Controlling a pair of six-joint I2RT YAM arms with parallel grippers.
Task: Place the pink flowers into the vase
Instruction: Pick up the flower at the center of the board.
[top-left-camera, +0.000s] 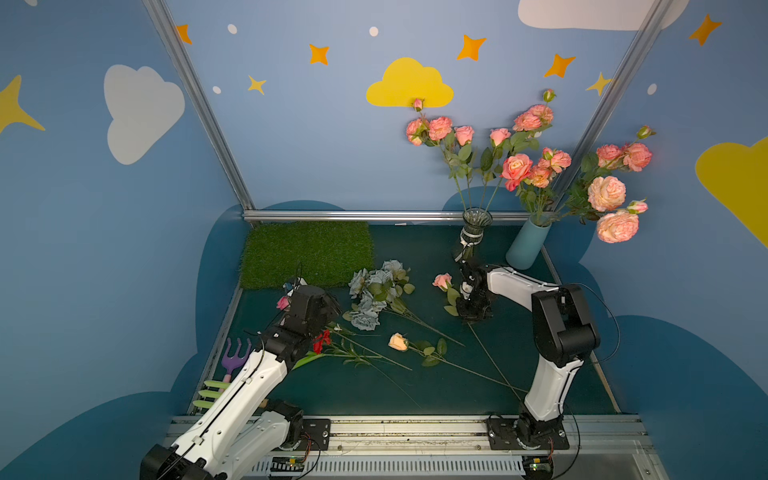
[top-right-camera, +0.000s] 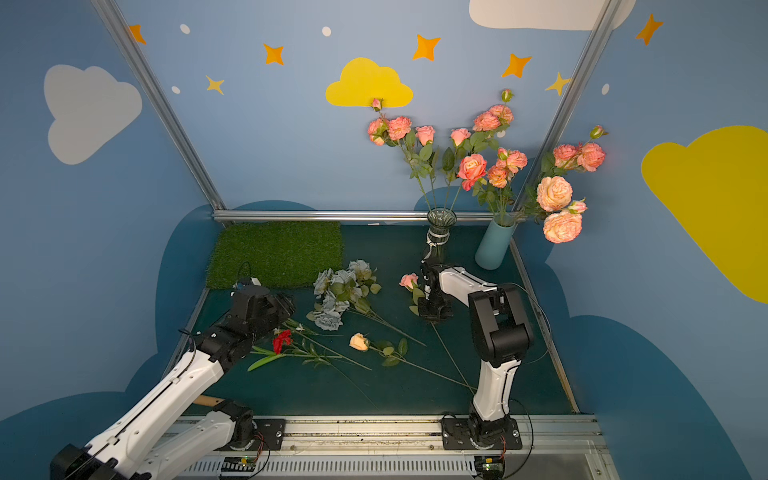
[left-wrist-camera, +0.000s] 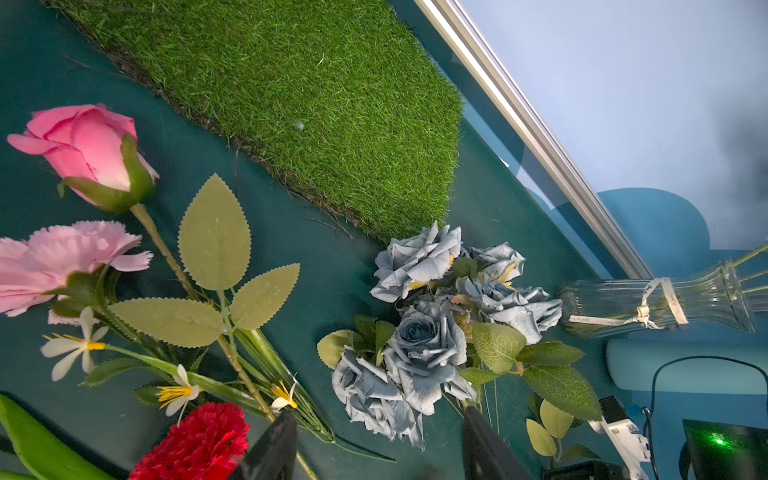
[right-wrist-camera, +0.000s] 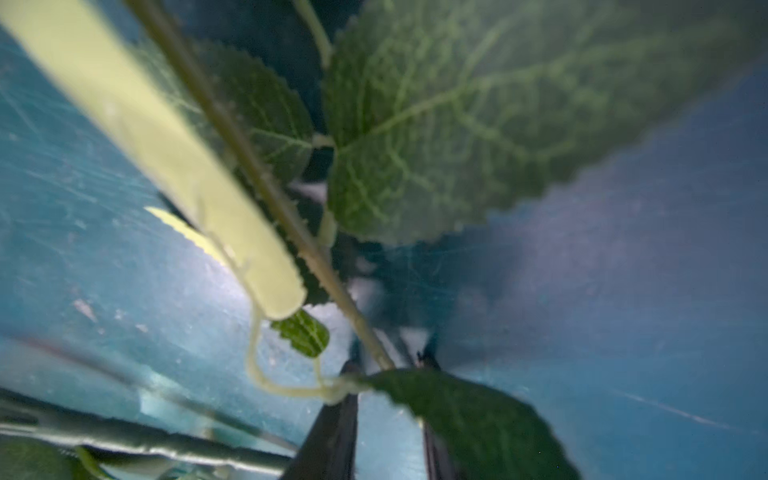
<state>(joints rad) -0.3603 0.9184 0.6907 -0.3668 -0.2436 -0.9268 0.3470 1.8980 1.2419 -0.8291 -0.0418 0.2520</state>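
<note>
Right jaws low over stem of lying pink flower (top-right-camera: 409, 281); glass vase (top-right-camera: 440, 232) close behind.

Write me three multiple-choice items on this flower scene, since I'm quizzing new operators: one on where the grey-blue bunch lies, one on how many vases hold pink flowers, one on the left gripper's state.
1. Where does the grey-blue bunch lie?
A. on the table beside the grass mat
B. on top of the mat
C. in a vase

2. How many vases hold pink flowers?
A. one
B. two
C. three

3. How is the left gripper?
A. shut on a stem
B. shut, empty
C. open, empty

Key:
1 A: its blooms rest on the green cloth by the mat's corner.
2 B: the glass vase and the teal vase each hold stems.
3 C: its fingers stand wide apart in the left wrist view, gripping nothing.
</note>
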